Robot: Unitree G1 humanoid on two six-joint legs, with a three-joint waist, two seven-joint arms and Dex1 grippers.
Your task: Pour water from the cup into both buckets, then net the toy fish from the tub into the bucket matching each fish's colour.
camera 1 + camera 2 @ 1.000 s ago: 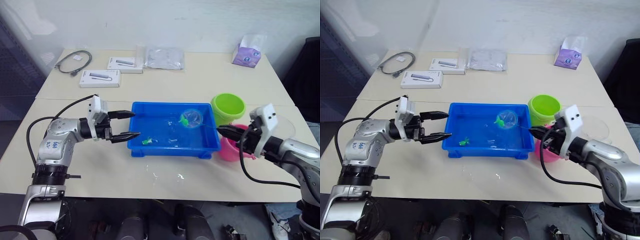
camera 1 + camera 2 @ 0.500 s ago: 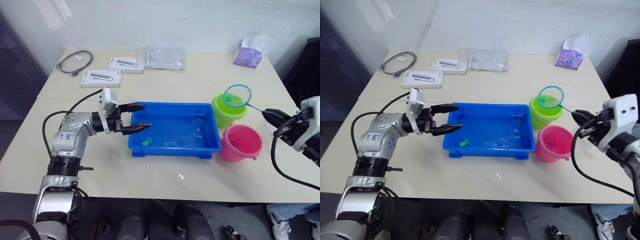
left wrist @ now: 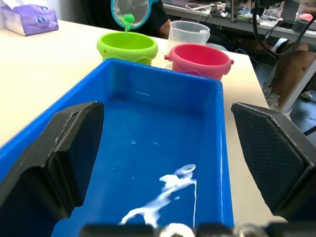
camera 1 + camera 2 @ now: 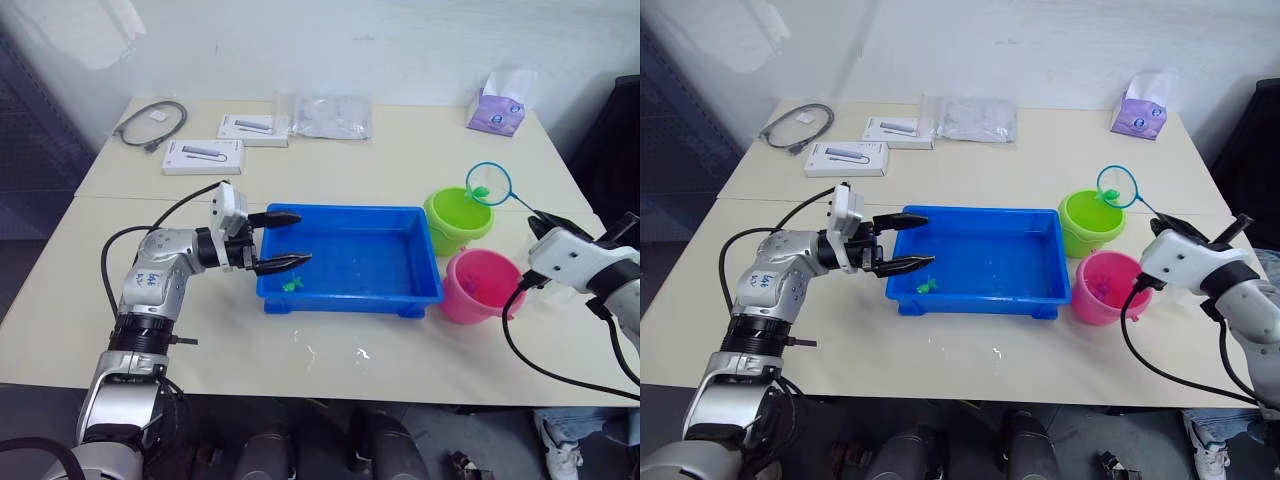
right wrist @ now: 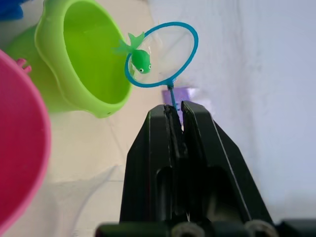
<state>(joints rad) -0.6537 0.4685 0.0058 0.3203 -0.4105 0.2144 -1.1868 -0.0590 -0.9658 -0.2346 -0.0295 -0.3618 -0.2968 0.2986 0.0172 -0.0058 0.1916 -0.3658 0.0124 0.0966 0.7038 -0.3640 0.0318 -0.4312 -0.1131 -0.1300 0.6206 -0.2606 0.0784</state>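
Observation:
My right gripper [image 5: 174, 106] is shut on the thin handle of the net [image 4: 488, 183]. The blue ring is held up over the far right rim of the lime green bucket [image 4: 457, 217], and a green toy fish [image 5: 138, 58] sits in its mesh. The pink bucket [image 4: 483, 285] stands just in front of the green one. Left of both lies the blue tub [image 4: 350, 258], holding water and another green fish [image 4: 293, 284] at its near left. My left gripper [image 4: 300, 237] hovers open over the tub's left rim. The clear cup [image 3: 189, 35] stands to the right of the pink bucket.
At the back of the table lie a coiled grey cable [image 4: 148, 122], two white boxes [image 4: 202, 156], a plastic bag [image 4: 322, 115] and a purple tissue pack [image 4: 497, 105]. Water drops [image 4: 330, 350] spot the table in front of the tub.
The net came up out of the tub with the green fish and swung right to the green bucket. My left gripper reached further right, over the tub's left rim.

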